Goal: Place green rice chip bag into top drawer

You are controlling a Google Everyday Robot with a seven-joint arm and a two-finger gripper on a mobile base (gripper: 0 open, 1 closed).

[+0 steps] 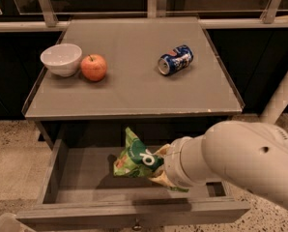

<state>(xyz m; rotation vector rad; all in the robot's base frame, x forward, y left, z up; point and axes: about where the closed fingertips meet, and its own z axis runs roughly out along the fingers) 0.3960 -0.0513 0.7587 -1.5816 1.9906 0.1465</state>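
Observation:
The green rice chip bag [133,159] is a crinkled green foil bag with a white logo. It hangs tilted over the middle of the open top drawer [81,180], just above its flat grey bottom. My gripper [157,171] comes in from the right on a thick white arm [240,158]. It is shut on the bag's right end, and its tan fingers are mostly hidden behind the bag. The drawer's small metal knob [136,224] shows at the bottom edge.
On the grey table top [129,88] above the drawer stand a white bowl [61,58] and a red apple [93,67] at the left. A blue soda can [175,60] lies on its side at the right. Speckled floor lies on both sides.

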